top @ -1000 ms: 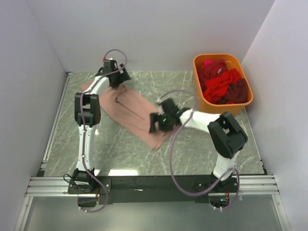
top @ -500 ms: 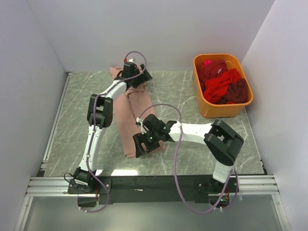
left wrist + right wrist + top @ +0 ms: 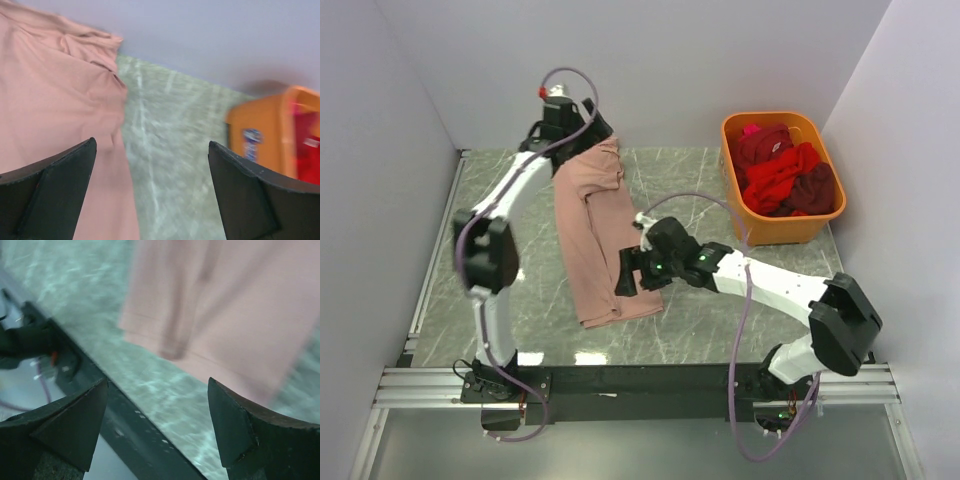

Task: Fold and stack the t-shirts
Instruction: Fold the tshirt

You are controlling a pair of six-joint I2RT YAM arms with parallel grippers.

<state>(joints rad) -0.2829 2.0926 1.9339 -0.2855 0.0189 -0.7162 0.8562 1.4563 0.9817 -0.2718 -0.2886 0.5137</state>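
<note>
Left claw first: it's up at the far end of the salmon-pink t-shirt, well to the left of the orange basket. Its own camera shows the fingers spread wide with nothing pinched, and the cloth lies just off to one side. The shirt is a long rumpled strip on the table, running from the back wall toward the near edge, all of it well left of the basket. The right claw sits at the shirt's near right edge, closer to the basket, and it's gaping too with nothing held. Piled inside the basket are the red t-shirt, maroon t-shirt and magenta t-shirt. My guess on handling: light floppy cotton, zero stiffness, so it'll sag and bunch wherever it isn't supported, and it may drag on the table. I'd pinch it at the hem corners or the shoulder seams, where the fabric's doubled up, one claw per end, and keep it taut.
</note>
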